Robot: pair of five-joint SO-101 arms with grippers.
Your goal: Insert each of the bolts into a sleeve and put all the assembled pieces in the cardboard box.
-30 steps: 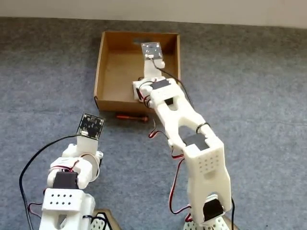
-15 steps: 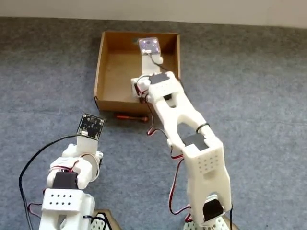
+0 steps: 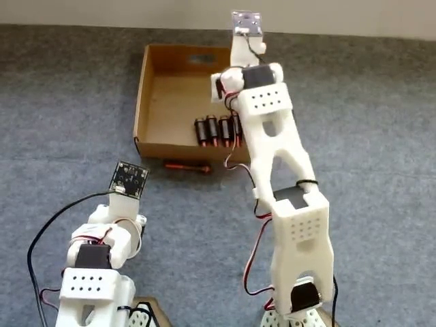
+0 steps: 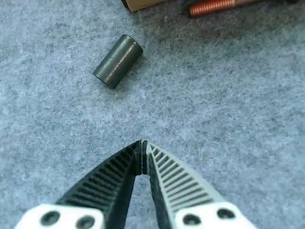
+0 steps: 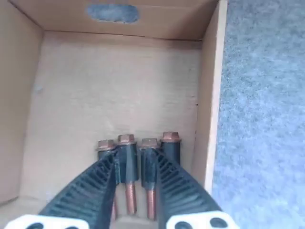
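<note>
R gripper (image 5: 137, 160): your right arm is stretched out over the cardboard box (image 3: 143, 95). Its fingers (image 5: 90, 191) are spread partway w/ a clear gap btwn them and nothing gripped. Through the gap you look down on the middle two of the assembled pieces (image 5: 126, 157).
L gripper (image 4: 143, 145): it's low over the grey mat (image 3: 368, 150), on the near-left side of the box. The fingertips are pressed together w/ nothing btwn them.
assembled pieces (image 3: 218, 130): there are 4, each a dark sleeve w/ a copper bolt through it. They lie side by side in a row on the box floor, by the near wall and toward the right-hand corner. The hex heads face the far wall, and the threaded ends stick out toward the near wall.
loose bolt (image 3: 187, 165): copper-red and bare, it lies on the mat just outside the box's near wall, roughly parallel to it. You also get it in left wrist view (image 4: 219, 5).
loose sleeve (image 4: 118, 61): a dark grey cylinder on its side on the mat, ahead of the L fingertips and apart from them. It's near the box corner and the loose bolt, touching neither.
box: brown and open-topped. There's a grey oval patch (image 5: 113, 13) on the far wall, too blurred to tell whether it's a label or a cut-out.
</note>
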